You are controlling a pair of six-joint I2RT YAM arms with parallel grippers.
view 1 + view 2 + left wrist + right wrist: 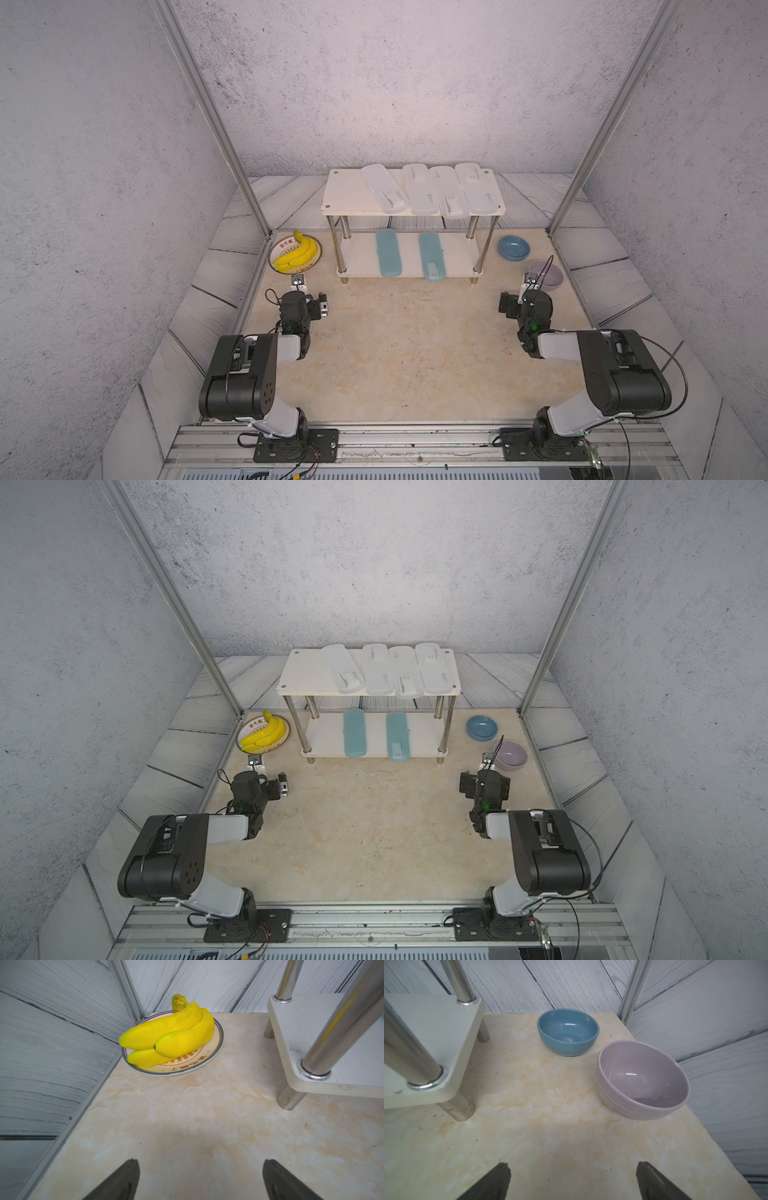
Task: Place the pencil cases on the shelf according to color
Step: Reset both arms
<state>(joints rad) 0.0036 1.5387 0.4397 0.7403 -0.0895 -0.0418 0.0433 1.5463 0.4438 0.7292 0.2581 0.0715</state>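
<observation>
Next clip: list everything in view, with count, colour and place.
table: one, beige marbled, under everything
shelf: one, white boards, metal posts, far middle of table
frosted pencil cases: four, translucent white, top board
teal pencil cases: two, teal, lower board, apart
plate: one, cream, dark rim, left-arm side of shelf
bananas: one bunch, yellow, on plate
blue bowl: one, blue, right-arm side of shelf
lilac bowl: one, pale purple, near blue bowl
left hand: one, dark, open, empty, facing bananas
right hand: one, dark, open, empty, facing bowls
</observation>
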